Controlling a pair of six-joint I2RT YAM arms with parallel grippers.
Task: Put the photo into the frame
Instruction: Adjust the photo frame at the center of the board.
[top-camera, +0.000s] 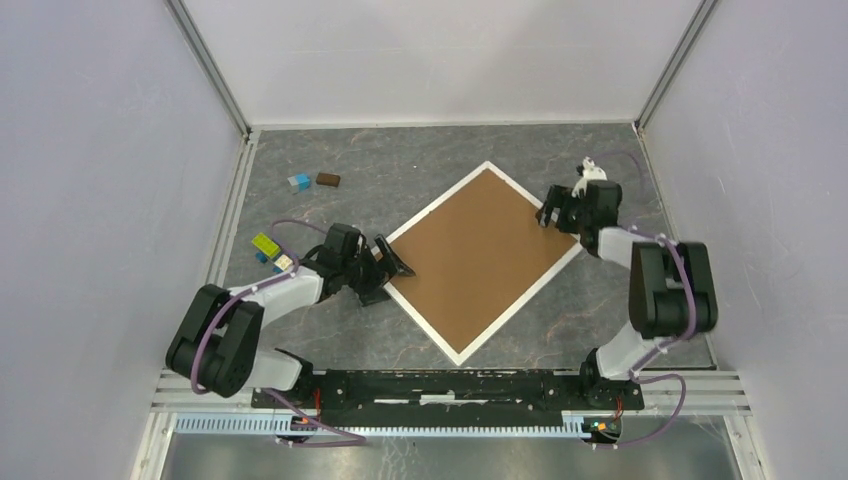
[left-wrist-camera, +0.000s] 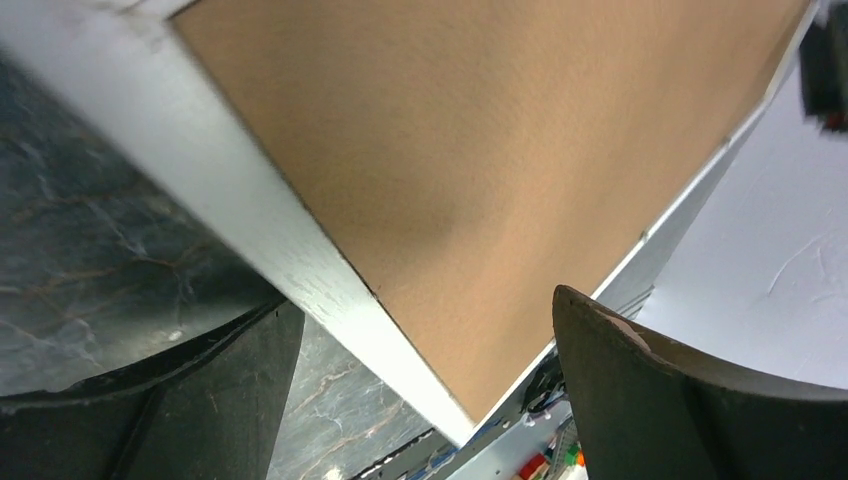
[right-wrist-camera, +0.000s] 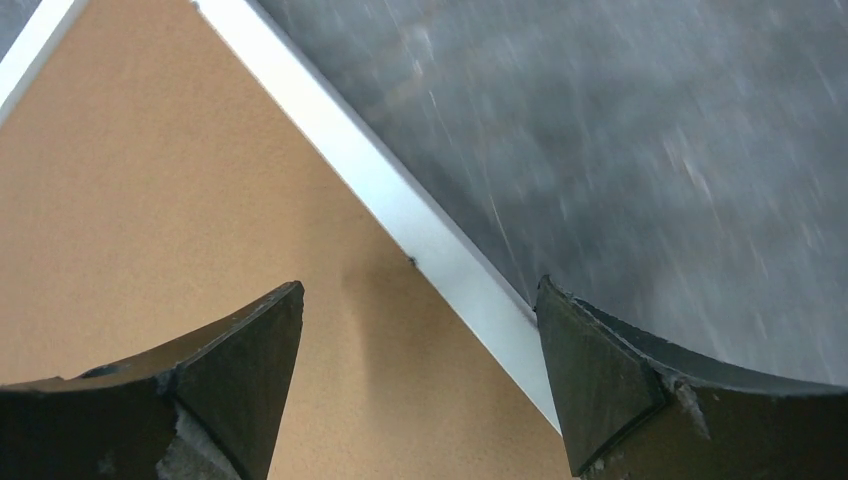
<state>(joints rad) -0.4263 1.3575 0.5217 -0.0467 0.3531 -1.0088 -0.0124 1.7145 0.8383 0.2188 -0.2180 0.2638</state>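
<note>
The frame (top-camera: 436, 201) lies on the table turned like a diamond, white rim up, and a brown backing board (top-camera: 480, 255) fills it. The photo is hidden. My left gripper (top-camera: 392, 268) is open at the frame's left corner. In the left wrist view, the white rim (left-wrist-camera: 300, 270) and the board (left-wrist-camera: 480, 170) run between its spread fingers. My right gripper (top-camera: 553, 215) is open at the right corner. In the right wrist view, one finger sits over the board (right-wrist-camera: 180, 200) and the other past the rim (right-wrist-camera: 420, 230). Neither gripper holds anything.
Small blocks lie at the back left: a blue one (top-camera: 298, 181), a brown one (top-camera: 328, 180) and a yellow-green one (top-camera: 265, 243) beside the left arm. White walls close in the table on three sides.
</note>
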